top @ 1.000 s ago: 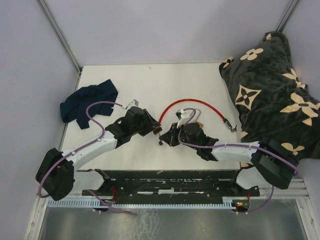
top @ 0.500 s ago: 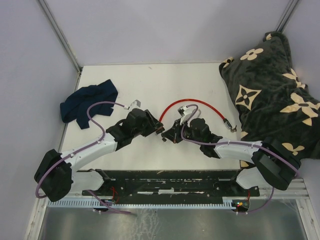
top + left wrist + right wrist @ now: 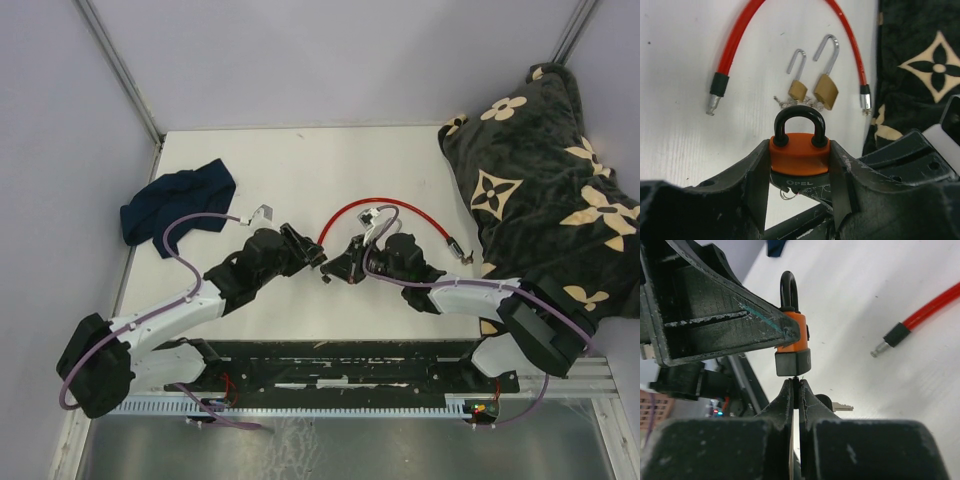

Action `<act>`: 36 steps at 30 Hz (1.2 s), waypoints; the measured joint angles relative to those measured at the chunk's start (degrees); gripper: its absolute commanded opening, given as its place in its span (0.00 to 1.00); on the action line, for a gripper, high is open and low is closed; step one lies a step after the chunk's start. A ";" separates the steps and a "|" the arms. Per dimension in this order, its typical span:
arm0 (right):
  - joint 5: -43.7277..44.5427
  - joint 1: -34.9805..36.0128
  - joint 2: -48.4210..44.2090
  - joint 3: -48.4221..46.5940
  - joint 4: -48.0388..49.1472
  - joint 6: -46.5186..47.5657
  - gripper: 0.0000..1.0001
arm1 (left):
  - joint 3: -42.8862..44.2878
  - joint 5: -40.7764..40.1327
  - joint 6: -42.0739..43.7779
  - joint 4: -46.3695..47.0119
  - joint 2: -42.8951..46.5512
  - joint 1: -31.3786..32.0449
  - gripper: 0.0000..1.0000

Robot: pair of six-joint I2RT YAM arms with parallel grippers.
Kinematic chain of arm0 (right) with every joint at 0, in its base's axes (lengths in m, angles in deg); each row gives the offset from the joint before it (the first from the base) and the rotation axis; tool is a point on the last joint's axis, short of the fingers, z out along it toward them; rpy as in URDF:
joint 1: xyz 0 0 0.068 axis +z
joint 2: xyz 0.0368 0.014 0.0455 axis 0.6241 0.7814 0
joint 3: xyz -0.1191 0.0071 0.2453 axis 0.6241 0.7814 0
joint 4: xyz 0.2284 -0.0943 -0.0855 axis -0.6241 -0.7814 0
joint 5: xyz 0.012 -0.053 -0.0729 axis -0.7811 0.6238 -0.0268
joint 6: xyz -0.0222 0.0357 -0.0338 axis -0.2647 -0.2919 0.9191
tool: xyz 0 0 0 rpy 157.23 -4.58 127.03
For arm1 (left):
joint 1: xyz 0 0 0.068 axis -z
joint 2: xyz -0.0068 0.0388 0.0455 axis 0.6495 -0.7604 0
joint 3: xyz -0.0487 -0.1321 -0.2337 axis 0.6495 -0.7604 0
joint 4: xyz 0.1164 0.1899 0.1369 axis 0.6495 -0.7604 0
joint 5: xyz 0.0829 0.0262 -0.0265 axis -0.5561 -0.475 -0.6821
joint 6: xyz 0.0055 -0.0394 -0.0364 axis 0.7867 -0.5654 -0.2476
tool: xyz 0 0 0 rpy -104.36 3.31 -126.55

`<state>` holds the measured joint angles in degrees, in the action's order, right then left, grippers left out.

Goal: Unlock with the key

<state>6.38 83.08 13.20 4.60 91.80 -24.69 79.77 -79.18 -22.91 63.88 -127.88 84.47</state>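
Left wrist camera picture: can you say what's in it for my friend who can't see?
The left gripper clamps an orange padlock with a closed black shackle at the top. Behind it on the white table lie two small brass padlocks with open shackles, under the arch of a red cable; a dark flowered blanket is at right.

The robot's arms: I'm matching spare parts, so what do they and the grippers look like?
Both the left arm and right arm have white links between bulky black joints, with a lilac cable looped along each. The left gripper and right gripper are black plastic, their flat fingers scuffed with pale scratches.
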 measured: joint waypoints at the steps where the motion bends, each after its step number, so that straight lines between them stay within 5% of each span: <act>1: -1.18 -0.55 0.07 0.44 1.95 -1.20 0.02 | -0.92 -0.04 0.04 1.31 1.16 0.00 0.03; 12: -10.86 -5.29 4.50 2.93 22.12 -16.04 0.02 | -9.84 3.26 4.15 21.99 8.15 -1.46 0.03; 18: -12.48 -5.75 4.28 2.91 25.35 -19.69 0.16 | -10.95 7.04 7.32 26.80 9.81 -2.84 0.03; 25: -11.19 -5.55 -4.61 2.86 14.23 -13.25 0.49 | -8.94 17.33 11.82 22.38 12.72 -6.03 0.03; 36: -4.85 -6.97 -22.45 -1.62 -10.86 4.70 0.56 | -4.35 30.95 24.30 7.02 11.74 -9.88 0.03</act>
<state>1.53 76.11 -9.24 2.98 80.94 -20.00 75.42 -48.23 1.39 70.90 -116.14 74.59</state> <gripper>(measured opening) 0.555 0.517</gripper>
